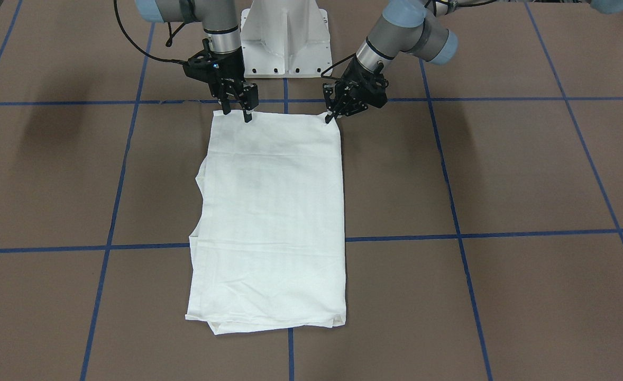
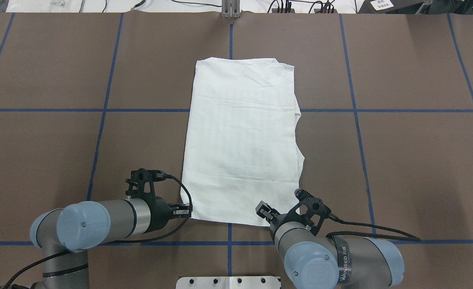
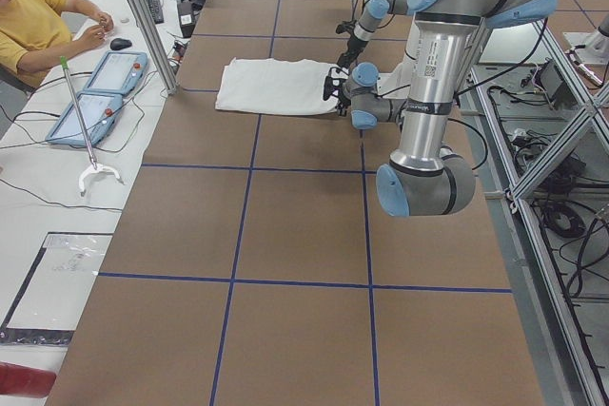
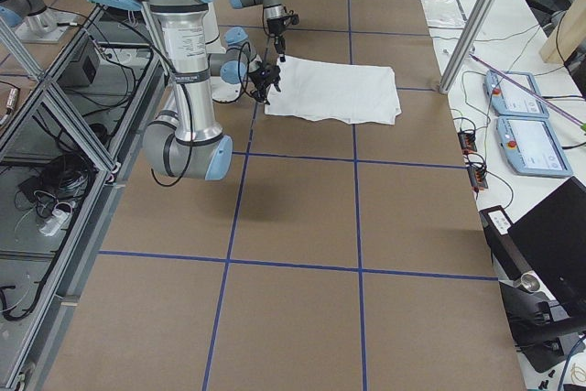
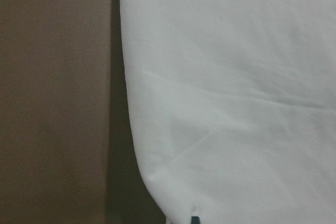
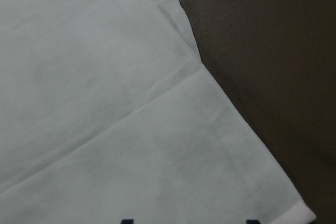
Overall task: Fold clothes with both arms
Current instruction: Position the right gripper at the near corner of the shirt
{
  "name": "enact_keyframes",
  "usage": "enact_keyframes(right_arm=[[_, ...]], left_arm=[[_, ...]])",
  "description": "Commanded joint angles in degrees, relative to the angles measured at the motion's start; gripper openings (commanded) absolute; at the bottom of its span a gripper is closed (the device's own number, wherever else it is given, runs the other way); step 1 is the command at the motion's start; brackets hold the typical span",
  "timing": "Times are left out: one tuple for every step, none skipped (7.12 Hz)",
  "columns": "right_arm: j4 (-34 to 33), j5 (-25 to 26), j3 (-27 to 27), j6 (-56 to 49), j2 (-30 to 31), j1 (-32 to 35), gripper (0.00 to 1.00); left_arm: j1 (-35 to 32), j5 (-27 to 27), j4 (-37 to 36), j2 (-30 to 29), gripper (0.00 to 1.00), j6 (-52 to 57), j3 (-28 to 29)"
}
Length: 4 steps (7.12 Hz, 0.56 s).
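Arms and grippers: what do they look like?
The left arm and right arm are grey-silver tubes with light blue joint caps; the right one has a black band with white lettering. The left gripper and right gripper are black, with thin jaws and a looping black cable each.

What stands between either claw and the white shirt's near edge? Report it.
Nothing visible does. The black left claw and the black right claw are at the two corners of the folded white cotton T-shirt nearest the robot, on the brown table.
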State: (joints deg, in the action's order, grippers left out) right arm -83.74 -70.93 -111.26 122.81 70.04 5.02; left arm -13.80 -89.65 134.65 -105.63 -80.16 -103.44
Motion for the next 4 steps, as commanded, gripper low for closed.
enact_keyframes(right_arm=[[-0.6, 0.0, 0.2, 0.0, -0.4, 0.0, 0.79], [-0.6, 0.0, 0.2, 0.1, -0.5, 0.0, 0.79], [-0.5, 0.0, 0.9, 0.5, -0.5, -0.2, 0.80], [-0.4, 0.0, 1.3, 0.7, -0.9, -0.2, 0.80]], left_arm=[[0.0, -0.1, 0.0, 0.0, 0.00, 0.0, 0.0], [0.0, -0.1, 0.1, 0.0, 0.00, 0.1, 0.0], [0.0, -0.1, 0.0, 0.0, 0.00, 0.1, 0.0], [0.0, -0.1, 0.0, 0.0, 0.00, 0.1, 0.0]])
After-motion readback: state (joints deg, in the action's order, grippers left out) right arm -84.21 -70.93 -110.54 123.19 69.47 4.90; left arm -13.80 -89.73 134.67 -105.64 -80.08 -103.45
